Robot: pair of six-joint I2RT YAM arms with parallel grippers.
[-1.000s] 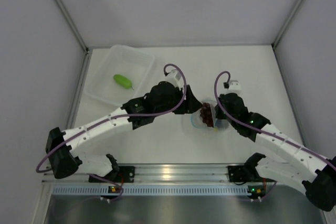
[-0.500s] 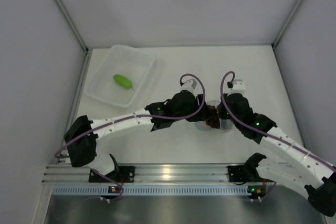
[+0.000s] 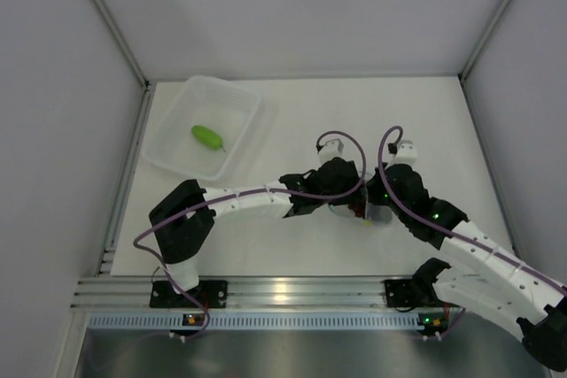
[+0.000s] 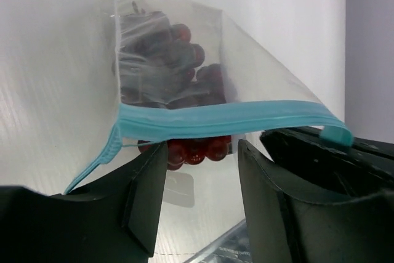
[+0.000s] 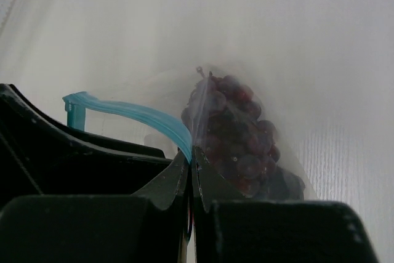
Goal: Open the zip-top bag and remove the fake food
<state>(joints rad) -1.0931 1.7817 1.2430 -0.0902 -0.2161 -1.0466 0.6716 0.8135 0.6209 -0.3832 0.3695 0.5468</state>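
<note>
The zip-top bag [image 4: 258, 81] is small, clear and crinkled, with a light blue zip strip [image 4: 221, 118] along its edge. A dark red-purple grape bunch [image 4: 163, 60] fills it behind the plastic. It sits right of the bench's [image 3: 310, 121] middle, caught between the 2 arms. The left wrist view looks at the strip side of the bag. The strip runs as a band just beyond the tips of the left end effector [image 4: 202, 158], whose 2 fingers [image 4: 144, 201] stand a moderate gap apart. A few red grapes show in that gap below the strip. In the same view the strip's far end reaches the black body of the right end effector [image 5: 191, 161] at the right edge. The right wrist view shows what the left one hides: its jaws are pressed together on the bag's thin plastic edge, right where the blue strip curves down to meet them. The grapes bulge just beyond the tips, and the other arm's black end effector sits close on the left. From the top camera the bag is nearly lost, only a dark red patch between the 2 end effectors. That view alone shows the translucent tub [image 3: 241, 105] at the back left, well apart from the bag. A bright green piece [image 3: 206, 136] lies inside it.
</note>
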